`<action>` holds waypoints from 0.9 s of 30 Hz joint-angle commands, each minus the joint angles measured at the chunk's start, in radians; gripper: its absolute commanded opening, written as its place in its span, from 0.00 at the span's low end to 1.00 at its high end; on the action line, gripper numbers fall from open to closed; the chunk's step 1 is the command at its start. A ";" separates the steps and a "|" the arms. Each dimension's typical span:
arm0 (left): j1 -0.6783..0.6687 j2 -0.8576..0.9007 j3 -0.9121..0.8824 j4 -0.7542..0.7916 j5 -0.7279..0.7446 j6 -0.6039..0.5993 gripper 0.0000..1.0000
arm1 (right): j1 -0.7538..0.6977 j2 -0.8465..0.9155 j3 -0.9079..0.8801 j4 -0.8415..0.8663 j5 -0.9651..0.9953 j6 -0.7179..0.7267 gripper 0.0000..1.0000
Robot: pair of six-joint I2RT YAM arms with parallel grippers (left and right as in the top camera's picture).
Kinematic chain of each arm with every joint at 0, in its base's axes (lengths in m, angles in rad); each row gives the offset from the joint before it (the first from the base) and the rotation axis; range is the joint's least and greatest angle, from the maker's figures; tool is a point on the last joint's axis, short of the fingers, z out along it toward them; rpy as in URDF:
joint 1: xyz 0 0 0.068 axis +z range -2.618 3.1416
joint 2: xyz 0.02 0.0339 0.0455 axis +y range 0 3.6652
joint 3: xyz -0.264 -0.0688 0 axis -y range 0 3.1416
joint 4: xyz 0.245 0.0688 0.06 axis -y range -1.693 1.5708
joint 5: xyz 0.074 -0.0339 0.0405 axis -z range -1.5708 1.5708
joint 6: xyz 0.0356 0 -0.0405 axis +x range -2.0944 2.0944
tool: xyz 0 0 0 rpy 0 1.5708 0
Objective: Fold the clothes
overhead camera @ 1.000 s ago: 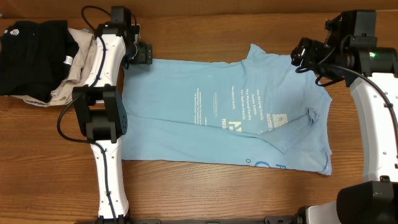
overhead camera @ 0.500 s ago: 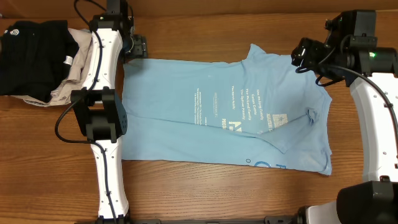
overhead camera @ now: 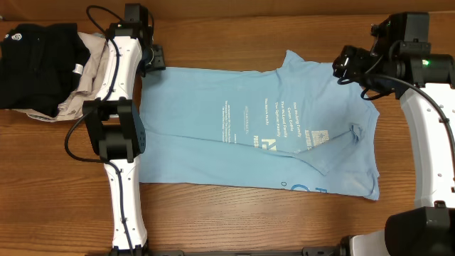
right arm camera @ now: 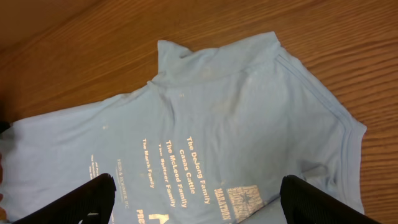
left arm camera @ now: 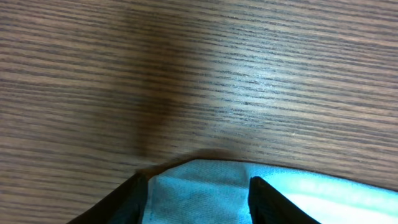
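Inspecting the overhead feed, I find the sky-blue T-shirt (overhead camera: 213, 142) spread flat at the middle of the table (overhead camera: 234, 220). The left tool (left arm camera: 196, 202) straddles the shirt's far left corner, jaws partly apart, cloth between them, not visibly pinched. The right tool (right arm camera: 199, 205) hangs wide above the collar end, holding nothing.

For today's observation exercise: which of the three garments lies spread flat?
The light blue T-shirt; the black garment and beige garment are bunched together.

left gripper (overhead camera: 155, 60) | stayed at T-shirt (overhead camera: 256, 128) corner | fingers (left arm camera: 127, 202) narrowing
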 commanded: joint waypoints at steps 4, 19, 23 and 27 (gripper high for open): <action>0.005 0.036 -0.006 0.001 -0.013 -0.014 0.54 | 0.005 -0.003 0.015 0.001 0.011 -0.006 0.88; 0.004 0.079 -0.007 -0.033 -0.004 -0.014 0.09 | 0.005 -0.003 0.000 0.012 0.010 -0.006 0.88; 0.004 0.078 -0.004 -0.036 0.003 -0.014 0.04 | 0.005 -0.003 0.000 0.066 0.010 -0.007 0.86; 0.004 0.077 -0.003 -0.046 0.040 -0.014 0.04 | 0.005 0.014 0.000 0.167 0.010 -0.007 0.82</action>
